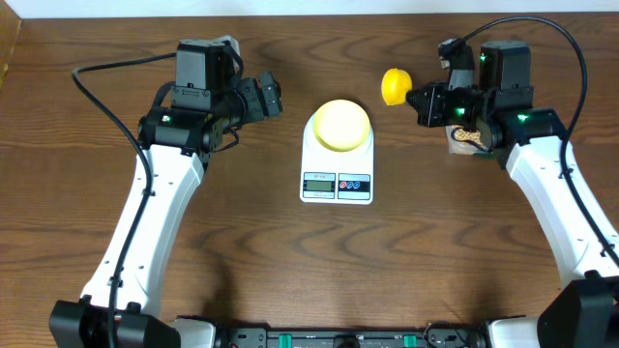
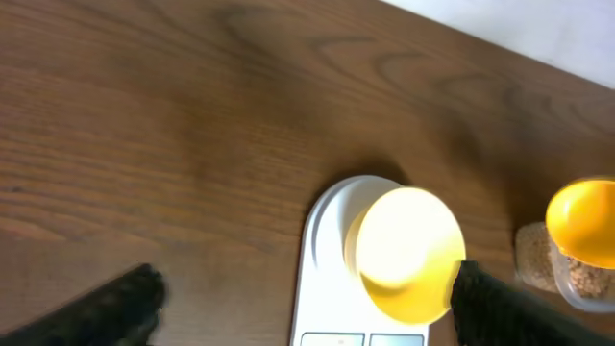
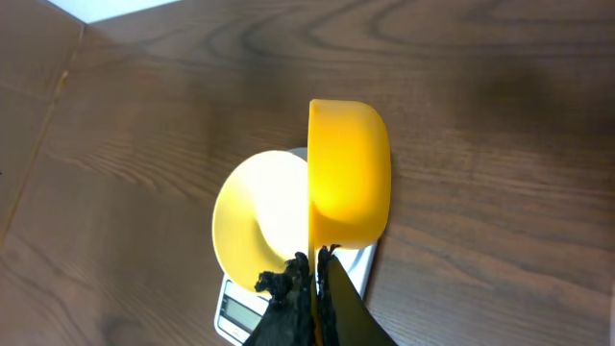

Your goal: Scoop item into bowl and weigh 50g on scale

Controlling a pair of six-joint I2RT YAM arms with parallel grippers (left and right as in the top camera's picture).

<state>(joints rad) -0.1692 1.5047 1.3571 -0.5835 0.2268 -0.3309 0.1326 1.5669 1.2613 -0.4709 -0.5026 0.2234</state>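
R jaws are together, clamped on the thin handle of the yellow scoop [image 3: 348,173]. The scoop hangs in the air tipped on its side, close by the bowl [image 3: 258,223] in the wrist view. From overhead it sits up & to the right of the scale [image 1: 337,164], clear of it. L jaws stand wide apart w/ nothing between them, over bare counter [image 1: 290,271] just left of the scale & aimed toward it. The bowl rests on the scale's platform, toward the back edge, display & buttons left uncovered in front. The beans [image 1: 470,138] are in a clear tub [image 2: 543,264] on the counter under the R arm, mostly hidden by it. Progress, as a judgement: early. Bowl on the scale looks like the only step done besides picking up the scoop. No beans show in the bowl, though it's washed out bright in both wrist views, & the scoop's cup looks empty from the L side. So the scoop, the pour & trimming to 50 g all seem left. Writing: the display shows something, too small to read. The two buttons carry red & blue marks, no legible text. No brand visible anywhere.
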